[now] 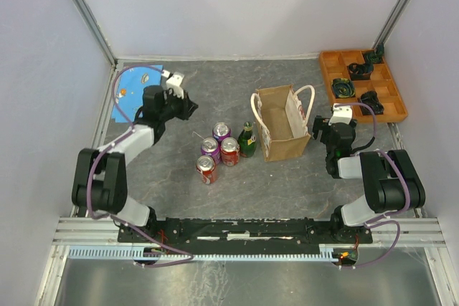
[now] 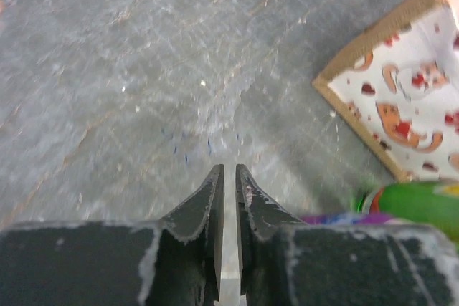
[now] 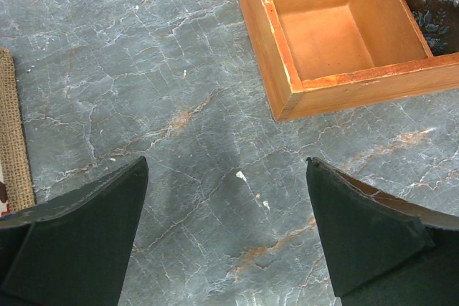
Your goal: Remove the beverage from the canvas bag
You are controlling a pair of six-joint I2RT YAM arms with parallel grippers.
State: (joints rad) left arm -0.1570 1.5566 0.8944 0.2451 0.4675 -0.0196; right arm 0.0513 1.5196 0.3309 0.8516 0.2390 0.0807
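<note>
Scene from above: the canvas bag [image 1: 281, 134] stands upright near the middle of a grey table [image 1: 172, 191], mouth open upward, its white rope handles [image 1: 307, 98] looping over the top. No drink can be seen inside the bag. Just left of the bag stands a green bottle [image 1: 247, 140], and left of the bottle is a cluster of four cans [image 1: 217, 151], two purple and two red, all upright. Far right of the bag and behind it, an orange compartment tray [image 1: 362, 84] holds small dark objects. Far left of the bag lies a blue rectangular mat. The left gripper [image 1: 190, 109] hangs well left of the bag, behind the cans; the right gripper [image 1: 318, 129] sits just right of the bag. Left wrist view: the left gripper [image 2: 229, 170] has its fingers pressed almost together with only a thin slit between them and nothing pinched, over bare table; the bag's patterned side [image 2: 401, 98] shows at right, the green bottle [image 2: 416, 202] below it. Right wrist view: the right gripper [image 3: 226, 166] has its fingers spread wide over bare table, holding nothing; the bag's woven edge [image 3: 14, 141] is at far left, and the tray [image 3: 287, 84] lies on the opposite side.
</note>
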